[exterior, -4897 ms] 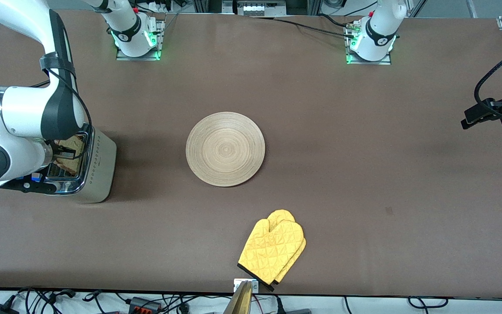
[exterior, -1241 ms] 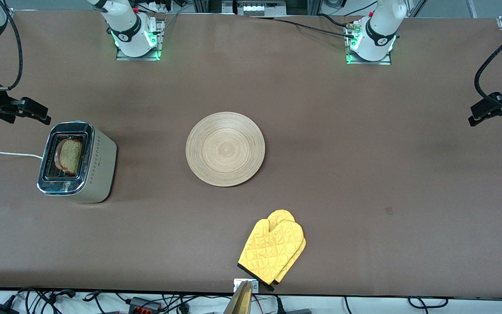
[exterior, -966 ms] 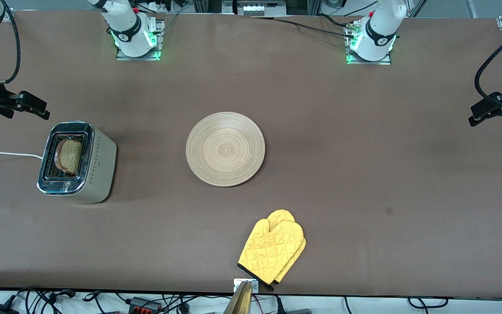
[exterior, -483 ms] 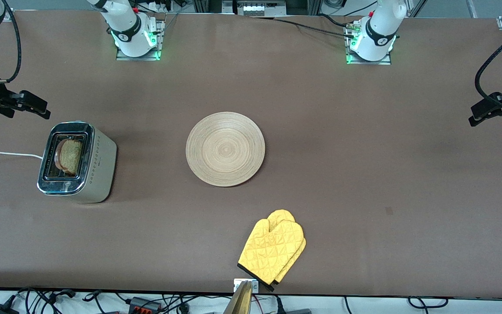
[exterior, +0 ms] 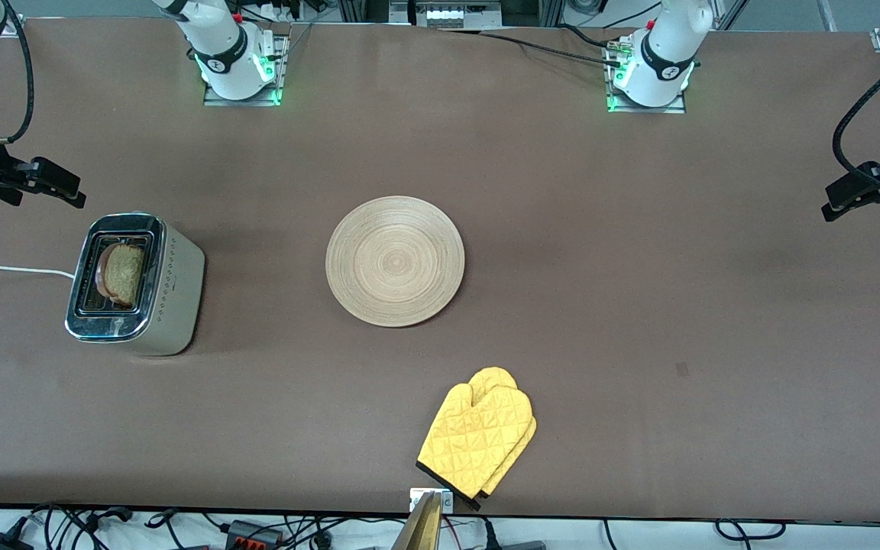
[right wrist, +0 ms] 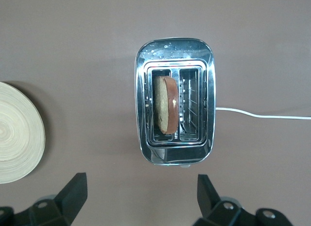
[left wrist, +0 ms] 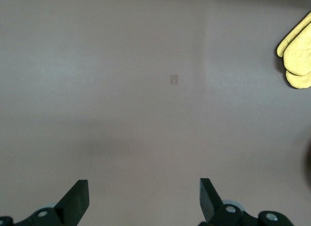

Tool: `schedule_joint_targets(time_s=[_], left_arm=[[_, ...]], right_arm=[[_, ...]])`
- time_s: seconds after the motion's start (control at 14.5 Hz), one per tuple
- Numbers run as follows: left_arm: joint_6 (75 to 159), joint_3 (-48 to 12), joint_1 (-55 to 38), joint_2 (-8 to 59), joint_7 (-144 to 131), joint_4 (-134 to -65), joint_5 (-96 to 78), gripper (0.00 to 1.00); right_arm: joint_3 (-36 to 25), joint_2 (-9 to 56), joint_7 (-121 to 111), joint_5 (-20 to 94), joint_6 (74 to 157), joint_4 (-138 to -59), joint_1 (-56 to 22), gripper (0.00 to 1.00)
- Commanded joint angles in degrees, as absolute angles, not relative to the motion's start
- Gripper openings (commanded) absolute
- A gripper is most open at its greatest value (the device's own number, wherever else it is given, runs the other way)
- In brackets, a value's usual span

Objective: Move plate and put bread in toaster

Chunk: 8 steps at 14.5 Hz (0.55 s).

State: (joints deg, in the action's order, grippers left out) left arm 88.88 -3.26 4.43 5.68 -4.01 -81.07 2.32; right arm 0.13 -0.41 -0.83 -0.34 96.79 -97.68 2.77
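Observation:
The light-wood plate [exterior: 395, 261] lies flat in the middle of the table, with nothing on it. The chrome-topped toaster [exterior: 134, 284] stands toward the right arm's end, and its edge toward the plate shows in the right wrist view [right wrist: 14, 133]. The bread [exterior: 121, 273] stands slightly tilted in one toaster [right wrist: 174, 102] slot, the slot on the plate's side; the bread [right wrist: 166, 104] sticks up a little. My right gripper [exterior: 54, 186] hangs open and empty over the table's end beside the toaster [right wrist: 141, 194]. My left gripper [exterior: 849, 197] waits open and empty over the other end [left wrist: 143, 199].
A yellow quilted oven mitt [exterior: 478, 439] lies near the table's front edge, nearer the front camera than the plate; the mitt [left wrist: 296, 56] also shows in the left wrist view. The toaster's white cord [exterior: 4, 269] runs off the table's end.
Some seconds ago the right arm was down over the toaster at the bread; it has since pulled back up and away, leaving the bread in the slot. Over the last second nothing moved.

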Motion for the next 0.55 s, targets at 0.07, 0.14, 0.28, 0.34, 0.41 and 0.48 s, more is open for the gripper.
schedule_joint_targets(time_s=[0.07, 0.14, 0.28, 0.34, 0.41, 0.48], left_arm=[[88.86, -3.52, 4.66, 5.62, -3.78, -80.51, 3.08, 1.0], [88.86, -3.52, 4.66, 5.63, -3.78, -80.51, 3.08, 1.0], [88.86, -3.52, 4.66, 5.63, -3.78, -80.51, 3.08, 1.0], [88.86, -3.52, 4.57, 5.71, -3.69, -80.51, 3.16, 1.0], [88.86, -3.52, 4.4, 5.71, -3.78, -80.51, 3.43, 1.0], [88.86, -3.6, 4.31, 5.71, -3.78, -80.51, 3.51, 1.0]], right_arm=[[0.97, -2.37, -1.06, -0.62, 96.94, -99.32, 3.25, 1.0], [0.97, -2.46, -0.97, -0.62, 96.86, -99.32, 3.25, 1.0], [0.97, -2.55, -0.88, -0.62, 96.42, -99.23, 3.25, 1.0], [0.97, -2.64, -0.88, -0.53, 96.24, -99.32, 3.25, 1.0], [0.97, -2.64, -0.88, -0.61, 96.24, -99.23, 3.25, 1.0], [0.97, -2.72, -0.88, -0.53, 96.24, -99.32, 3.25, 1.0]])
